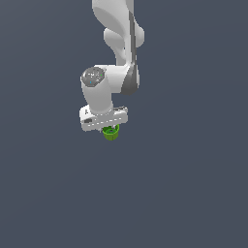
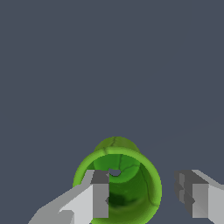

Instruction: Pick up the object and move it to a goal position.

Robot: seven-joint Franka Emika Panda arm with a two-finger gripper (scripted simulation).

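Cup [image 1: 111, 132]: sits directly beneath the gripper [image 1: 110, 130] in the exterior view, at 6 o'clock of the white hand body, partly hidden by it. Whether it rests on the ground or is lifted cannot be told from that view; the grey background gives no shadow or contact line.

Wrist view: the cup [image 2: 131, 183] shows its hollow top towards the camera. One finger [image 2: 98, 199] overlaps the rim on the 9 o'clock side and appears to stand inside or over the opening. The other finger [image 2: 197, 197] stands apart from the rim at 3 o'clock, with bare ground showing between.

Jaws: open, not clamped on anything; a gap remains on at least one side.

Step in hand, by judgement: the grasp approach, with the pick not yet made.

Next move, by judgement: close the jaws so that they pinch the cup wall, confirm hold, then lift and carry. No goal marker is visible in either view.
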